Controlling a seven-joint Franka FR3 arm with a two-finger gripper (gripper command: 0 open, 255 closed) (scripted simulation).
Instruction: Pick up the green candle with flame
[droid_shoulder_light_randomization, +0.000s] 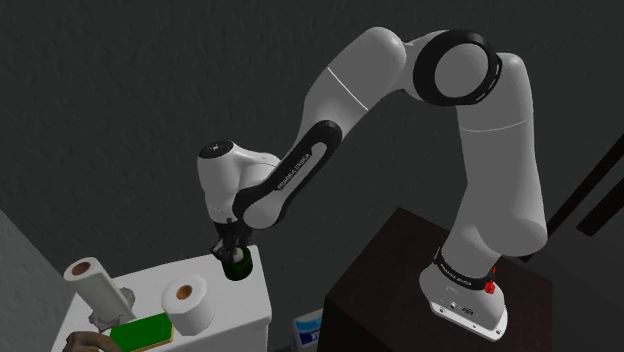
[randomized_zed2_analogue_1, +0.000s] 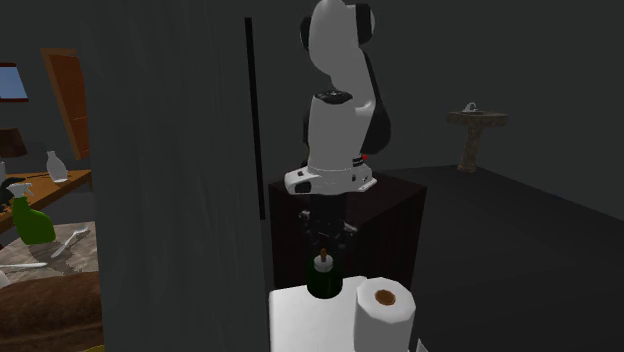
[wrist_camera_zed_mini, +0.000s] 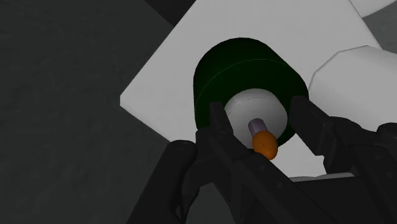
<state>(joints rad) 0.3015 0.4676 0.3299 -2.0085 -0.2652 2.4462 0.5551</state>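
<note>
Between the black fingers (wrist_camera_zed_mini: 217, 130) of the pincer (wrist_camera_zed_mini: 257, 114) appears the white core (wrist_camera_zed_mini: 261, 102) of the dark green cylindrical candle (wrist_camera_zed_mini: 235, 63), its grey wick and orange flame (wrist_camera_zed_mini: 264, 144) rising toward the palm. Both fingers are clear of the core, with a gap beside it, so I read the pincer as open above the candle and not around the green body.

I judge the candle stiff and fairly light. Its smooth body looks too broad for this finger span, so the narrow core is the one hold. A grip that high leaves the body hanging below, and it could tip or slip if I lift fast.

Under the candle is the plain white table (wrist_camera_zed_mini: 159, 83), and the wrist view puts the candle close to one corner. The second exterior view gives what the wrist view cannot: the candle upright with its base on the table, and a white paper roll (randomized_zed2_analogue_1: 385, 310) just beside it.

The shoulder view adds, past that roll from the candle, a flat green block (droid_shoulder_light_randomization: 143, 332) and a tall white roll on a holder (droid_shoulder_light_randomization: 90, 282). Behind the candle in the second exterior view are the dark brown box stand (randomized_zed2_analogue_1: 400, 215) and, far off, a pedestal basin (randomized_zed2_analogue_1: 477, 130).
</note>
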